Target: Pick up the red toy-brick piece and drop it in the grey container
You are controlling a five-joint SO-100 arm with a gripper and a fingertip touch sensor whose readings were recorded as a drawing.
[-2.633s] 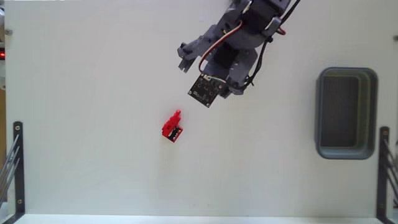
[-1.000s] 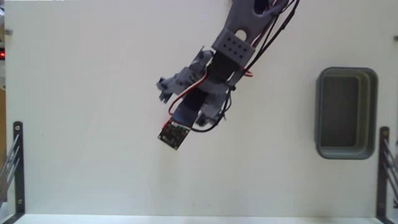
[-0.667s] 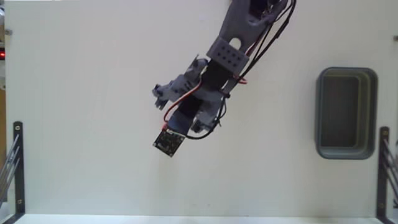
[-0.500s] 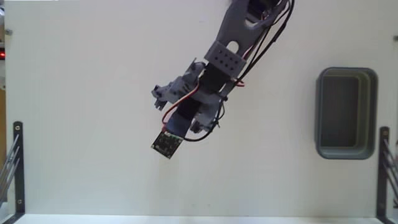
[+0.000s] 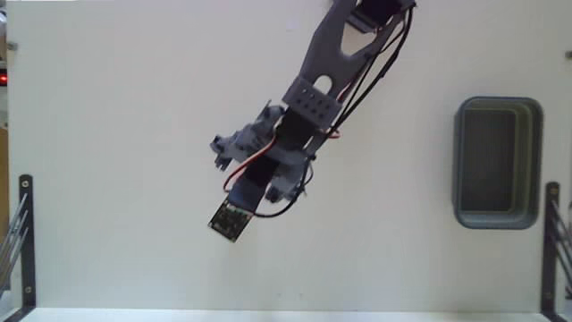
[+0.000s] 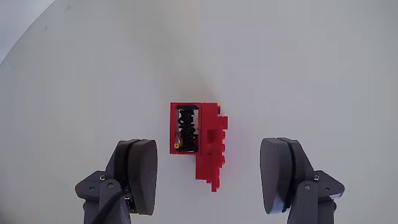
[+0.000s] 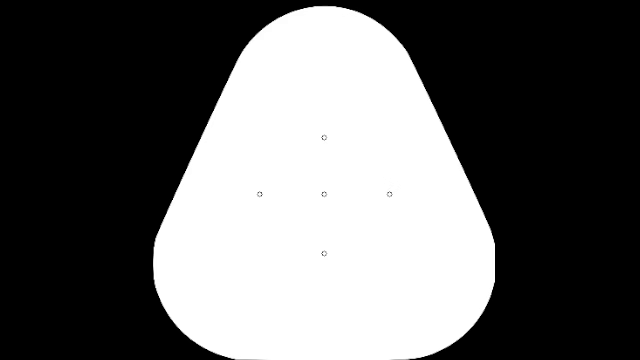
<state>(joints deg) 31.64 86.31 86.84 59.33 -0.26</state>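
Right, in the wrist view the red toy-brick piece (image 6: 199,142) lies with its long axis twelve-to-six, stepped edge toward three, between the gripper's (image 6: 214,177) spread jaws, untouched.

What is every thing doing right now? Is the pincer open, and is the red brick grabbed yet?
pincer: open, fingers wide apart on either side of the brick, touching nothing.
red toy-brick piece: lying on the white table between the fingers, not grabbed; hidden under the arm in the fixed view.
grey container: upright on the table at the right of the fixed view, nothing visible inside.
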